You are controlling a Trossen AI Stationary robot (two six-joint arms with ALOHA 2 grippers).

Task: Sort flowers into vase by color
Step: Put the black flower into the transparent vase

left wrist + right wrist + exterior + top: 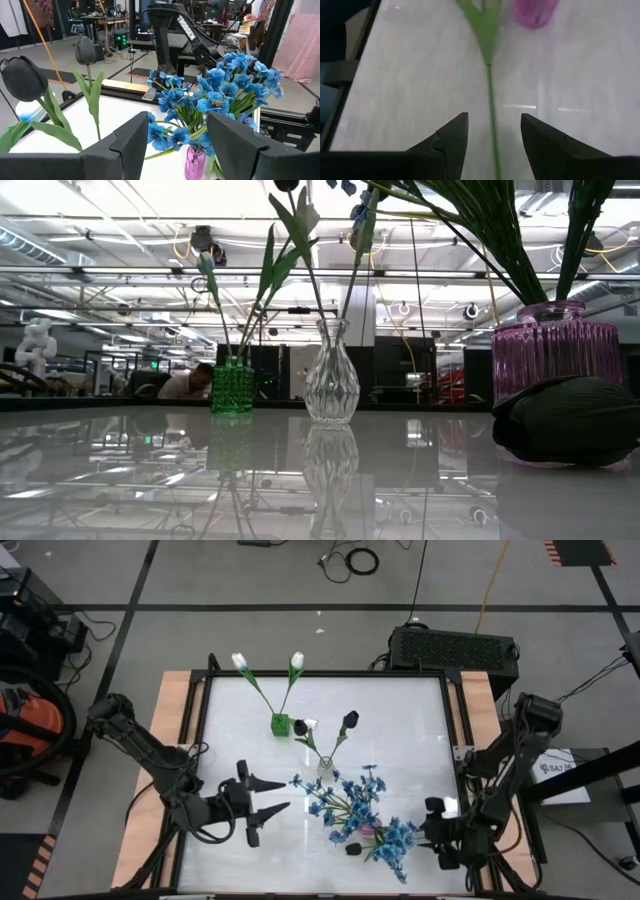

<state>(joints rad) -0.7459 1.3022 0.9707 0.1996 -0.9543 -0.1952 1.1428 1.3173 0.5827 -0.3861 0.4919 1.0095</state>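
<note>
Blue sprays (360, 808) stand in a pink vase (555, 350) at the table's near right. A black tulip bud (354, 850) lies on the table beside that vase (570, 420). Its green stem (491, 100) runs between the open fingers of my right gripper (492, 135), which hovers low at the near right (430, 832). A clear vase (325, 768) holds black tulips (22, 77). A green vase (281, 724) holds two white tulips (240, 661). My left gripper (286, 795) is open, left of the blue sprays and pointing at them (177, 140).
The three vases stand in a diagonal line from the table's far left to its near right. The near left of the white tabletop (225, 740) shows bare. Dark rails frame the table (330, 673). A person sits in the room beyond the far edge (190, 385).
</note>
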